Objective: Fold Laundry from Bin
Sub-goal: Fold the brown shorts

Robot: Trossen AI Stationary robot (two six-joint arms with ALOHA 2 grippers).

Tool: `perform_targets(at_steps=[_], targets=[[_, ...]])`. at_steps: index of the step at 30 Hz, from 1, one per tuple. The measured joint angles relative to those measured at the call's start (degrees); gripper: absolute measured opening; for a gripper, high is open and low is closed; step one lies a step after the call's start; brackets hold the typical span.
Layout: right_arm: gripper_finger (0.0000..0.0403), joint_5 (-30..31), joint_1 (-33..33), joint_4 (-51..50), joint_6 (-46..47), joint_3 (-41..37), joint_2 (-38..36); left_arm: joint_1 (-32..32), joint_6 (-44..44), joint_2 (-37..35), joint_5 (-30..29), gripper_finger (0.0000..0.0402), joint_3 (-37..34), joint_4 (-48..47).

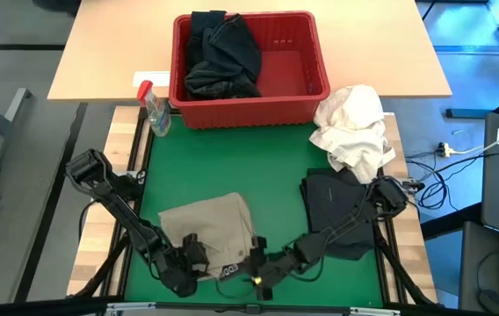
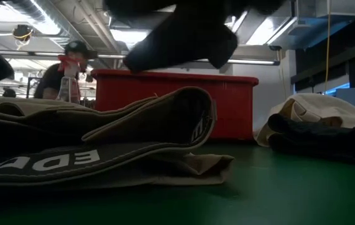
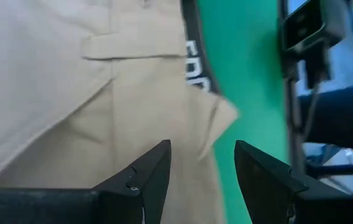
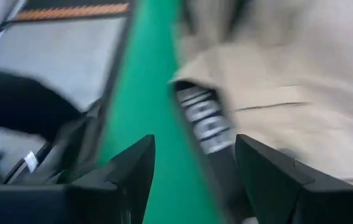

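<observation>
The khaki-beige garment lies folded on the green mat near the table's near edge. Its dark lettered waistband faces the low camera. My left gripper is open over the garment's near left part, which shows in the left wrist view. My right gripper is open at the garment's near right corner, with the waistband ahead of its fingers. The red bin stands at the far side and holds dark garments. A folded dark garment lies on the mat's right part.
A white cloth bundle lies to the right of the bin, and a clear spray bottle with a red top stands to its left. Bare green mat lies between the bin and the khaki garment. A person shows in the room behind the table.
</observation>
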Motion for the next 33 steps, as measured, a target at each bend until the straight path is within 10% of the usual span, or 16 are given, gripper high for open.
perform_targets(at_steps=[14,33], targets=[[0.0222,13.40,-2.21,-7.60,-4.26,0.01,2.00,-1.27,14.02,8.97,-6.84,0.0172,7.68,16.42],[0.0222,8.36,-4.91,-6.95,-4.22,-0.01,5.11,0.70,-7.50,12.29,4.28,0.0172,11.94,-11.08]])
